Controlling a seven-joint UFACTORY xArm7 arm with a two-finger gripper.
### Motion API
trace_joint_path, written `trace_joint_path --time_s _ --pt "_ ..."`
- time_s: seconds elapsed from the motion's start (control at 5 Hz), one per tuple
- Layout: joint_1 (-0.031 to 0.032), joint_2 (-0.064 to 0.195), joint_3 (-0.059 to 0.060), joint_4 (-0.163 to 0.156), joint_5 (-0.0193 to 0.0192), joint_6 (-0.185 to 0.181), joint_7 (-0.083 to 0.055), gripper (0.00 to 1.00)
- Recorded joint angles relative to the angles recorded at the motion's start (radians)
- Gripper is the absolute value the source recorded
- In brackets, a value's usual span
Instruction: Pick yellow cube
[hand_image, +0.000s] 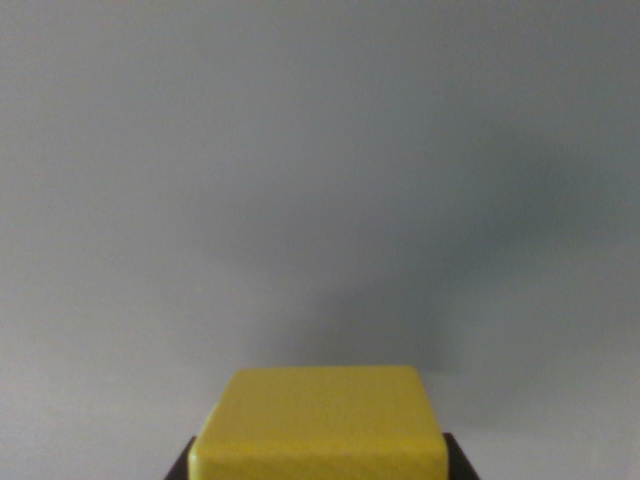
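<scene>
Dark corners at the near edge of the wrist view, one on each side of the yellow cube (320, 425), are all that can be seen of what is probably the end effector (318, 470). Whether its fingers are spread, pressed together or clamped on the block cannot be told, since the contact faces lie below the picture's edge.

The yellow cube sits at the near middle of the view, directly between those dark corners, its top face and a strip of its near face visible. It is judged to be a solid, rigid block, likely wood or plastic, light enough for a modest grip and not fragile. The finish looks smooth and slightly rounded at the edges, so some slip is possible if it is pinched near a corner. Hold is best taken on the left and right flat faces, squarely and around mid-height.

Beyond it, a plain grey surface (320, 180) fills the far part of the view, crossed by a soft shadow. The cube's lower part is cut off, so whether it rests on the surface or is lifted cannot be made out.
</scene>
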Motion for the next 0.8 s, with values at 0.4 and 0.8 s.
trace_joint_path --time_s 0.4,0.8 --pt "0.0004 -0.012 -0.001 0.021 -0.0016 0.033 0.001 1.00" --pt "0.0009 -0.025 -0.001 0.044 -0.0034 0.069 0.002 1.00"
